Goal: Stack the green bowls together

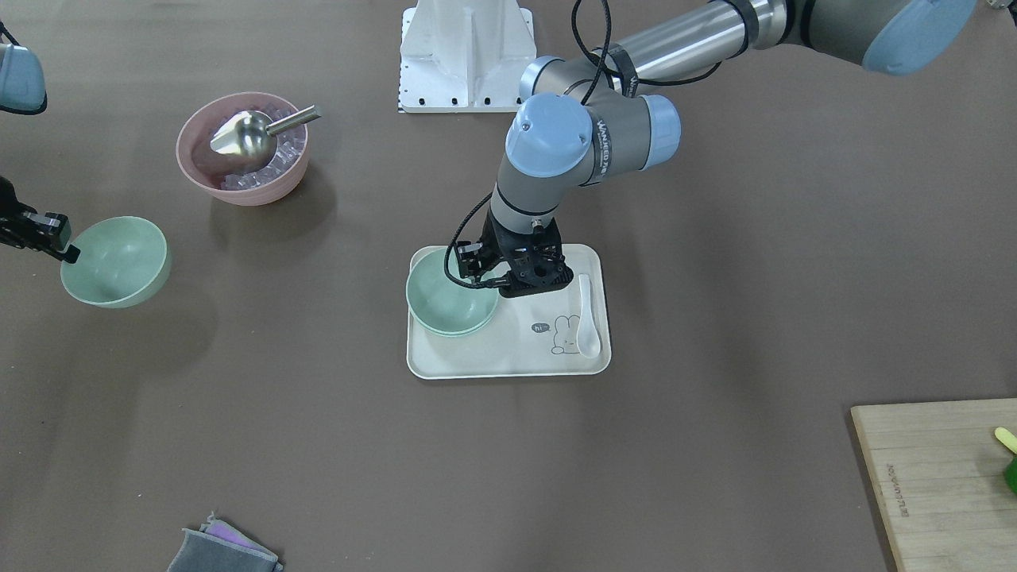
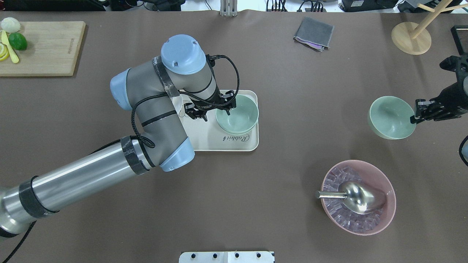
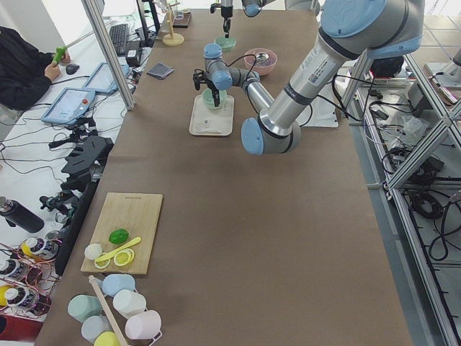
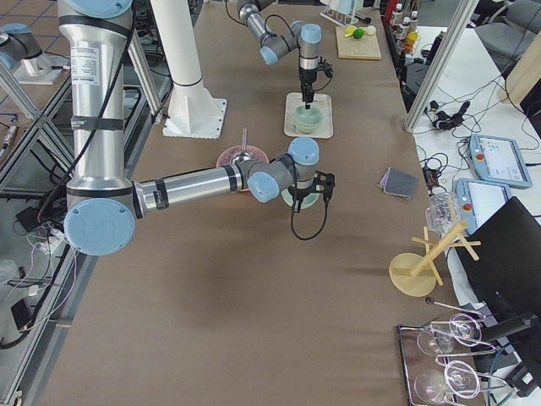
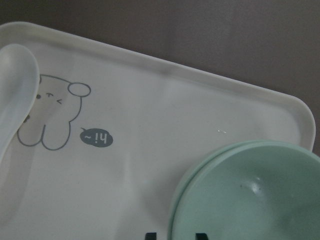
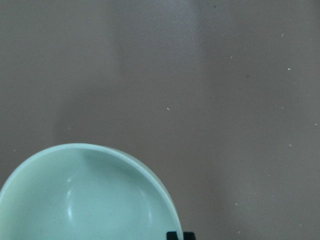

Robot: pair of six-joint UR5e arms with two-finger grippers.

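Front view: nested green bowls, two deep, sit on the white tray, with the left gripper at their rim and a white spoon beyond it. You see the third green bowl held tilted over the table by the right gripper.

Overhead view: the pink bowl of ice, with its metal scoop, stands well apart from the tray.

Left wrist view: dark fingertips straddle the nested rims, parted, clamping nothing.

Right wrist view: fingertips sit close together, pinching the tilted bowl's rim.
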